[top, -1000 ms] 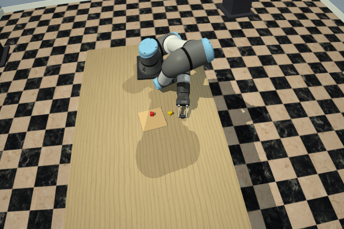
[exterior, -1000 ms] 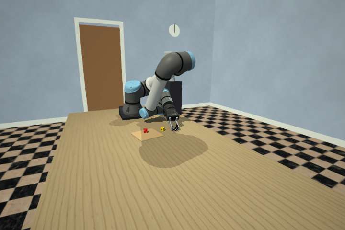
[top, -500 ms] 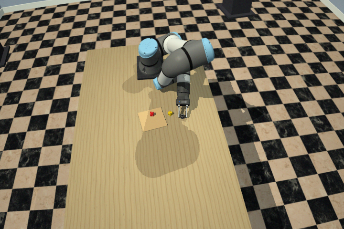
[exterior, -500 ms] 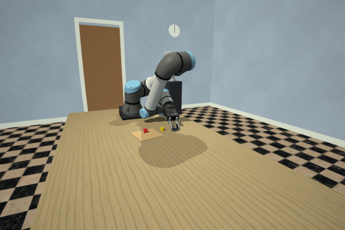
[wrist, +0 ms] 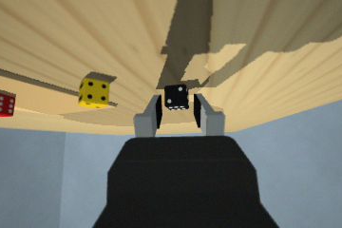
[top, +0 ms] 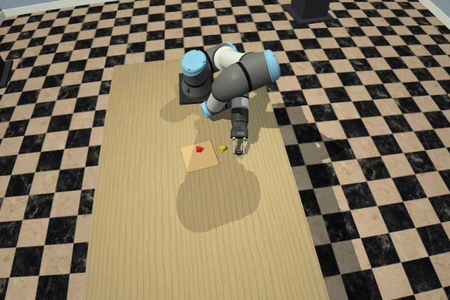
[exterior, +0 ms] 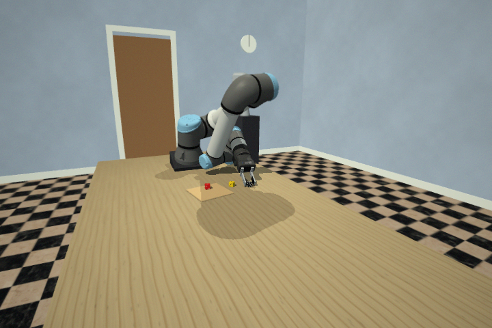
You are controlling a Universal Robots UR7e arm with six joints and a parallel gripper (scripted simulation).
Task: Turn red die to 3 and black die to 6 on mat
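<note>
The black die (top: 239,152) lies on the bare table right of the mat, between my gripper's (top: 239,149) open fingers. In the wrist view the black die (wrist: 176,97) has a gap to each finger of the gripper (wrist: 177,112). The yellow die (top: 223,148) sits on the table between the black die and the mat, and shows in the wrist view (wrist: 94,92). The red die (top: 199,149) lies on the tan mat (top: 199,155) near its far edge. It also shows at the left edge of the wrist view (wrist: 0,104).
The arm's base (top: 194,83) stands at the far end of the table. The table's right edge (top: 285,152) runs a short way right of the gripper. The arm's shadow lies in front of the mat.
</note>
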